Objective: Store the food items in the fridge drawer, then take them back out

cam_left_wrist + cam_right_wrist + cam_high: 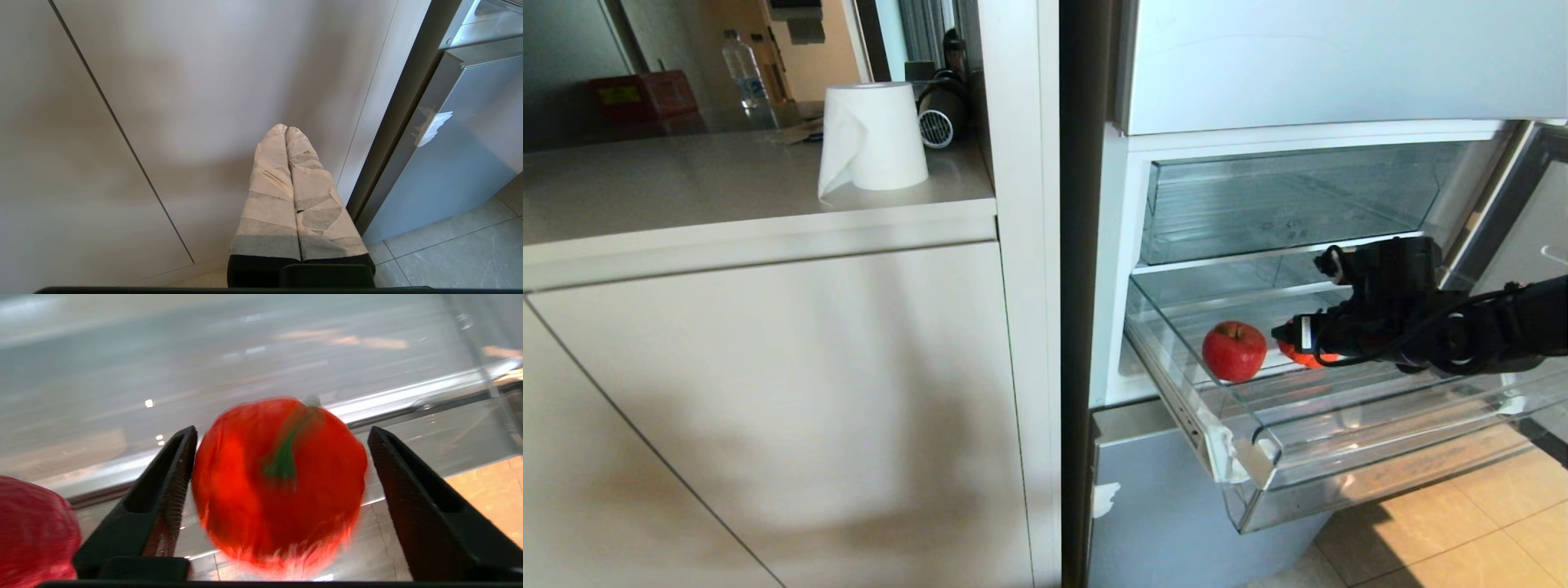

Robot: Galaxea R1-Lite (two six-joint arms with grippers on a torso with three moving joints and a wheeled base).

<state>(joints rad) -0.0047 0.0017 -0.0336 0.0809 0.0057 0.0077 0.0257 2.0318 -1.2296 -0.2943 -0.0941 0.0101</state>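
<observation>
Nearest the robot, the left gripper (pixel 286 134) hangs parked by the pale cabinet front (pixel 184 102), its taped fingers pressed together and empty. Farther on, the fridge drawer (pixel 1262 461) stands pulled out over the tiled floor (pixel 1462 531), with the right gripper (pixel 282 473) reaching into it. Its black fingers (pixel 171 473) stand apart on either side of an orange-red pepper-like fruit with a green stem (pixel 278 486); one finger lies close against the fruit, the other clear of it, so nothing is clamped. Just beside it on the ribbed floor sits the red apple (pixel 1234 350). Beyond, the upper clear bin (pixel 1298 196) is in the fridge. Whether this is a release or an approach to a grasp cannot be told. If storing, the next move calls for a straight withdrawal without nudging the fruit; if retrieving, an even closing on it.
</observation>
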